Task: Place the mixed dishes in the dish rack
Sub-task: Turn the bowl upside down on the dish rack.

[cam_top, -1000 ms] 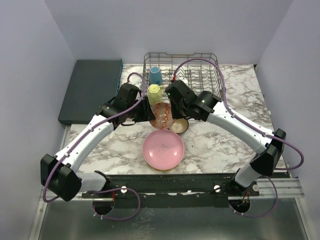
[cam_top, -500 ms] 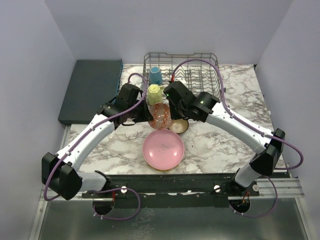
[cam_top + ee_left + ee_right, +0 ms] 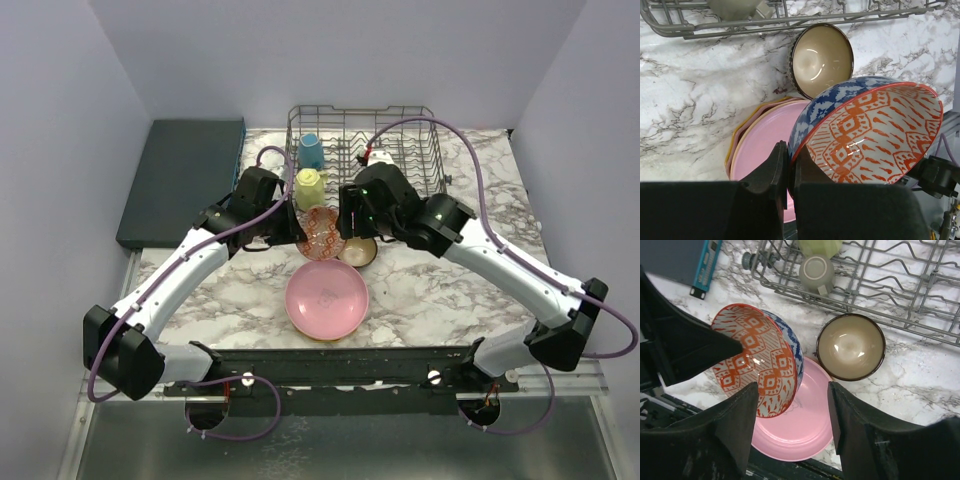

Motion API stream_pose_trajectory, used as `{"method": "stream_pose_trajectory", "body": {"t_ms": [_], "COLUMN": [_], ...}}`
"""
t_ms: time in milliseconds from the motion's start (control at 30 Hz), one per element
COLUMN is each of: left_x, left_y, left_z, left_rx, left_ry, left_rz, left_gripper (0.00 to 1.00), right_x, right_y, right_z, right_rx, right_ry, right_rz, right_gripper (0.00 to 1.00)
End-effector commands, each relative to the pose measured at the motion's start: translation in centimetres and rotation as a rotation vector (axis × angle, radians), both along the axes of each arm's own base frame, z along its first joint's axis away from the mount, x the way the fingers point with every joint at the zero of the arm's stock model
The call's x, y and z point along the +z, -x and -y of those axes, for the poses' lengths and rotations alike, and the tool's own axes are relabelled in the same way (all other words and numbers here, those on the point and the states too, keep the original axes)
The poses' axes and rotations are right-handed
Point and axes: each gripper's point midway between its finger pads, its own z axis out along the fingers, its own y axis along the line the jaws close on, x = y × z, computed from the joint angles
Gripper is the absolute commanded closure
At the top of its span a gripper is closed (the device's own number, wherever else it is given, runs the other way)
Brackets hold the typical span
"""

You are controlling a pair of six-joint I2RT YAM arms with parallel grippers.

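Observation:
My left gripper (image 3: 303,228) (image 3: 790,150) is shut on the rim of a red-patterned bowl (image 3: 322,232) (image 3: 875,130) (image 3: 760,357) with a blue outside. It holds the bowl tilted on edge above the table. My right gripper (image 3: 345,218) (image 3: 792,390) stands open just right of the bowl, not touching it. Below lies a pink plate (image 3: 327,298) (image 3: 765,145) (image 3: 800,430) on top of other plates. A small brown bowl (image 3: 360,250) (image 3: 821,60) (image 3: 851,346) sits upright beside it. The grey wire dish rack (image 3: 400,115) (image 3: 890,285) stands behind, with a yellow mug (image 3: 310,185), a blue mug (image 3: 311,150) and a grey-green mug (image 3: 817,271) in it.
A dark teal slab (image 3: 180,180) lies at the back left beside the rack. White walls close in the table on three sides. The right arm's cable loops over the rack.
My right gripper has opened off the patterned bowl and its arm has swung out to the right. The left gripper has shut on the bowl's rim and keeps it in place.

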Motion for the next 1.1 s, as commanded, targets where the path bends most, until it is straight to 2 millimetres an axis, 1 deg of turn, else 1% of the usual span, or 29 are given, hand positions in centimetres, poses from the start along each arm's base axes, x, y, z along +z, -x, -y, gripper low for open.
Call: {"method": "stream_pose_trajectory", "body": {"t_ms": [0, 233, 333, 433, 567, 633, 700, 800, 867, 967, 1067], "left_x": [2.8, 3.9, 4.4, 5.3, 6.5, 7.2, 7.9, 8.5, 9.1, 9.7, 10.1], "left_y": [0.7, 1.2, 1.0, 0.8, 0.6, 0.7, 0.8, 0.9, 1.3, 1.6, 1.9], "left_z": [1.2, 1.7, 1.5, 1.2, 0.6, 0.4, 0.3, 0.1, 0.2, 0.4, 0.5], "left_rx": [-0.061, -0.105, -0.104, -0.111, -0.121, -0.133, -0.145, -0.153, -0.172, -0.192, -0.211], "left_ry": [0.099, 0.189, 0.237, 0.298, 0.375, 0.418, 0.459, 0.497, 0.53, 0.569, 0.599], "left_rz": [0.045, 0.044, 0.045, 0.043, 0.041, 0.039, 0.041, 0.032, 0.024, 0.02, 0.012], "left_gripper": [1.0, 1.0, 1.0, 1.0, 1.0, 1.0, 1.0, 1.0, 1.0, 1.0, 1.0], "right_x": [2.8, 4.2, 5.0, 5.6, 6.1, 6.1, 6.3, 6.3, 6.7, 7.3, 7.8], "right_y": [1.0, 1.4, 1.6, 1.4, 1.6, 1.8, 2.0, 2.2, 2.3, 3.3, 3.5], "right_z": [-0.1, 0.5, 0.8, 1.6, 2.0, 1.8, 1.6, 1.2, 0.7, -0.3, -0.9], "right_rx": [0.043, 0.106, 0.153, 0.174, 0.202, 0.22, 0.245, 0.276, 0.305, 0.381, 0.417], "right_ry": [-0.107, -0.236, -0.326, -0.404, -0.477, -0.509, -0.551, -0.598, -0.634, -0.702, -0.749], "right_rz": [0.049, 0.003, -0.025, -0.042, -0.054, -0.066, -0.079, -0.103, -0.108, -0.126, -0.139], "right_gripper": [0.37, 0.36, 0.35, 0.32, 0.14, 0.07, 0.03, 0.01, 0.0, 0.0, 0.0]}}
